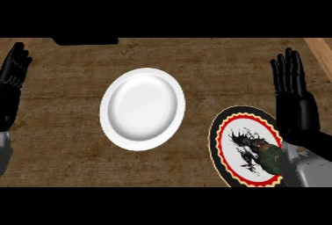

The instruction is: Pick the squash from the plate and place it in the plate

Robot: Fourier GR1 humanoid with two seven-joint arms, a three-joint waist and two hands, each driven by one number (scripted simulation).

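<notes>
squash (269, 158) on patterned plate (221, 132), lower-right edge | white plate (142, 109) centre, apart

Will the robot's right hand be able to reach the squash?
Probably yes. The open right hand sits just beyond the patterned plate, and only its own forearm overlaps the squash lying there.

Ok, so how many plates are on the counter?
2. A plain white plate sits mid-counter; a patterned plate with a black and red rim lies at the lower right, carrying the squash, partly covered by the right forearm. None else shows.
</notes>
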